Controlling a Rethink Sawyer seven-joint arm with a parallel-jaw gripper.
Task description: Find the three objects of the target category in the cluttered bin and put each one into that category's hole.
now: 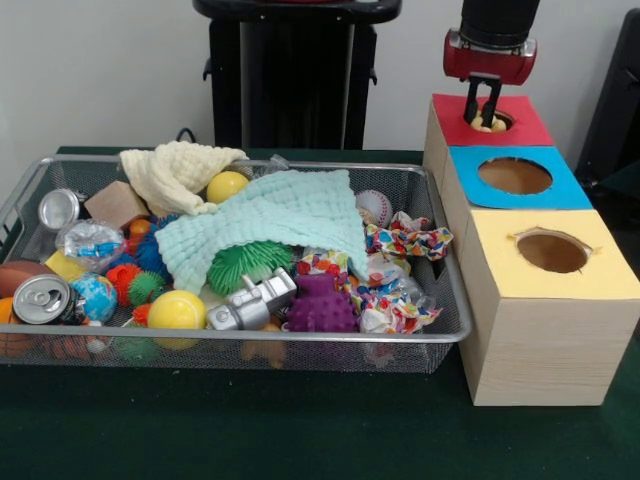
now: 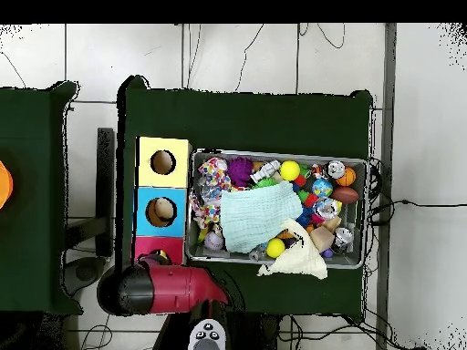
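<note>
We see the jaws narrowed on a tan plush toy at the round hole in the red paper box top. The wire-mesh bin holds waffle-textured cloths and spiky rubber balls on the green tabletop.

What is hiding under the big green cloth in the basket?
Under the mint green cloth in the wire bin, a spiky green ball pokes out at the front edge, and a yellow ball peeks out behind it. Anything under the cloth's middle is covered and cannot be seen.

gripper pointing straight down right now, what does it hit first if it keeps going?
The gripper hangs over the red-topped hole, with a tan-yellow toy at its fingertips. Likely that toy first, then the box interior; depth is unclear.
</note>
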